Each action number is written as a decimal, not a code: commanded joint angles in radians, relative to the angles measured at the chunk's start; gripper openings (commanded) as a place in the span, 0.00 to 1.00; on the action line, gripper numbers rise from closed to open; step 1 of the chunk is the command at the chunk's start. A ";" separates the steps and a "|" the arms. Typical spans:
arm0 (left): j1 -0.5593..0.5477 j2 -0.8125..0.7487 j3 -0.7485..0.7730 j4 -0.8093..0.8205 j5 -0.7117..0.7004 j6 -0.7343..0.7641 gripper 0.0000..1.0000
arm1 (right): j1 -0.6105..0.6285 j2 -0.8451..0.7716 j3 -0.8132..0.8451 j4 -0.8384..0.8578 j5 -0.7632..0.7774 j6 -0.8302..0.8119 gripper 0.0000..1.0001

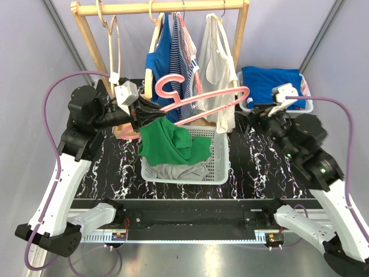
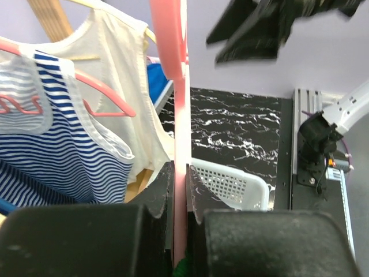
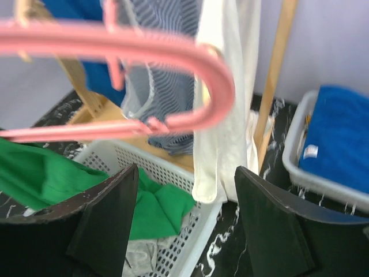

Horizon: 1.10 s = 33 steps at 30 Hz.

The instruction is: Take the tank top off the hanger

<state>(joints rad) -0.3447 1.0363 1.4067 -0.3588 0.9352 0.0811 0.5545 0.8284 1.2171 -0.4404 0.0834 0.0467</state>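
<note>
The left end effector (image 2: 180,173) is clamped tight on the pink hanger (image 1: 203,105). Its fingers (image 2: 161,196) pinch the bar with no gap, so the hanger is held out roughly level and clear of the rack (image 1: 161,7) at 12 o'clock. The green tank top (image 1: 170,141) droops from that gripped end toward 6 o'clock, and its lower folds rest in the white basket (image 1: 220,156) on the surface (image 1: 259,167). Holding it over the basket means the top should drop straight in once it slips free. I cannot tell whether a strap is caught on the bar beside the fingers. The right end effector (image 3: 187,173) is spread wide and holds nothing. It sits just off the hanger's curved end at 3 o'clock, apart from it. That placement looks meant either to steady the free end or to reach across and draw the cloth off.
</note>
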 commanded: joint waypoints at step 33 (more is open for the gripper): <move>-0.165 0.110 0.123 -0.246 0.056 0.368 0.00 | 0.105 0.353 0.455 -0.290 -0.717 -0.284 0.64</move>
<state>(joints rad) -0.5026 1.1427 1.4658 -0.6601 0.9592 0.4229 0.6456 1.1675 1.6310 -0.6773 -0.5716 -0.2253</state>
